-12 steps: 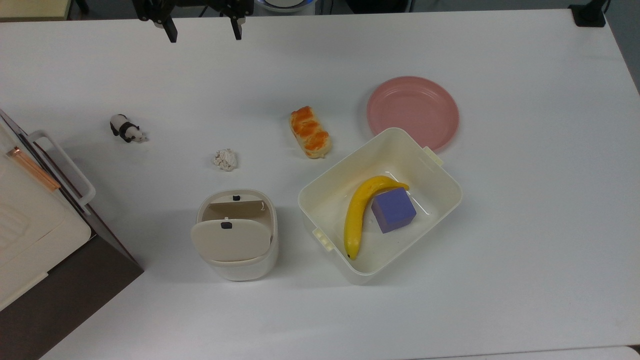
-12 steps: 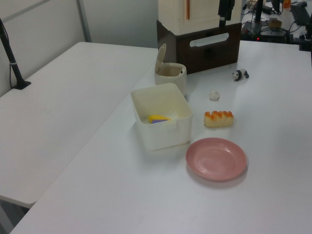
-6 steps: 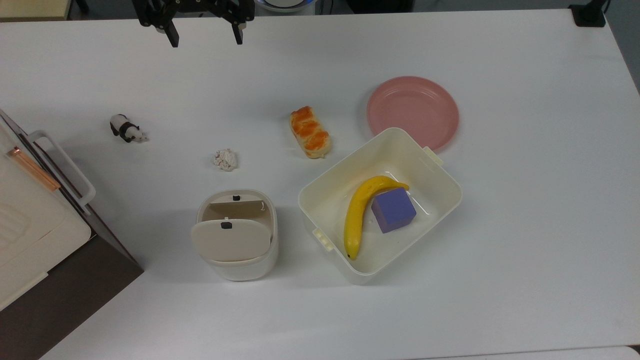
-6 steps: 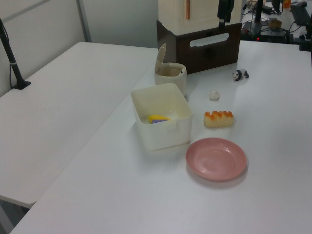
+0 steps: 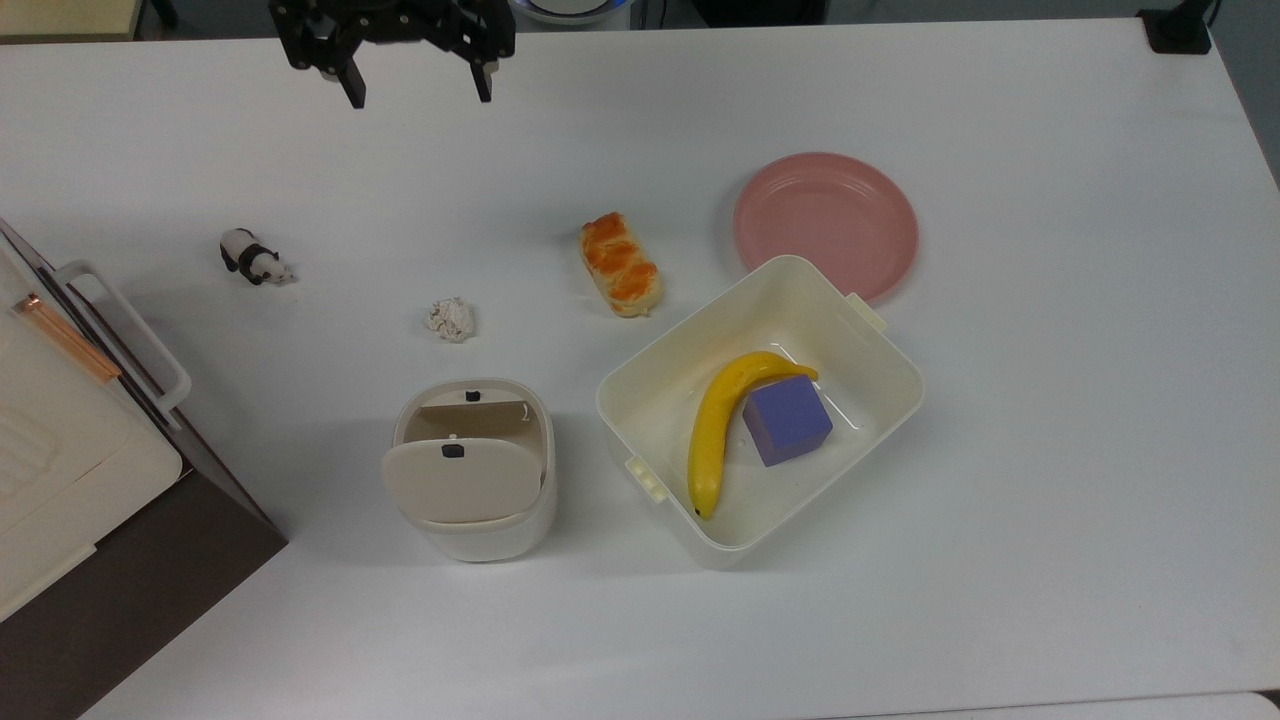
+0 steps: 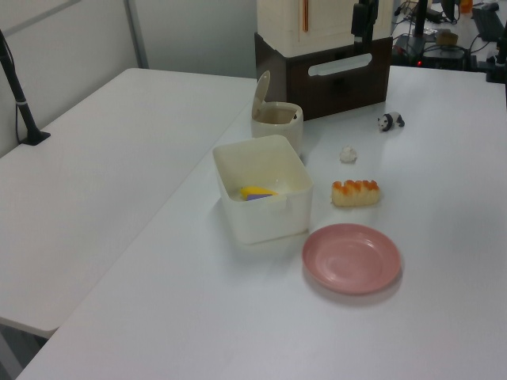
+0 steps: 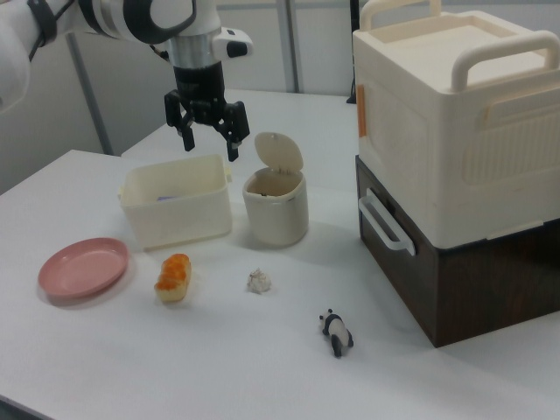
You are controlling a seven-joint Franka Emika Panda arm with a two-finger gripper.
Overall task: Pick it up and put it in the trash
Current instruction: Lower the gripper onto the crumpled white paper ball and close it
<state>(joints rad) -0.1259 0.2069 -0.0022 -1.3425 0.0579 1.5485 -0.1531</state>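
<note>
The gripper hangs with fingers spread wide and empty, its upper body cut off by the top view's upper edge. The paper ball lies on the table, between the panda and bread loaf, near the trash bin, whose inside is partly visible with its lid raised.

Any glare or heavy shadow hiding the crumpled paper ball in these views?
Top view: the crumpled off-white paper ball is evenly lit, with only a soft shadow. Right view: it stands clear on the white table. Left view: pale against the tabletop, low contrast.
</note>
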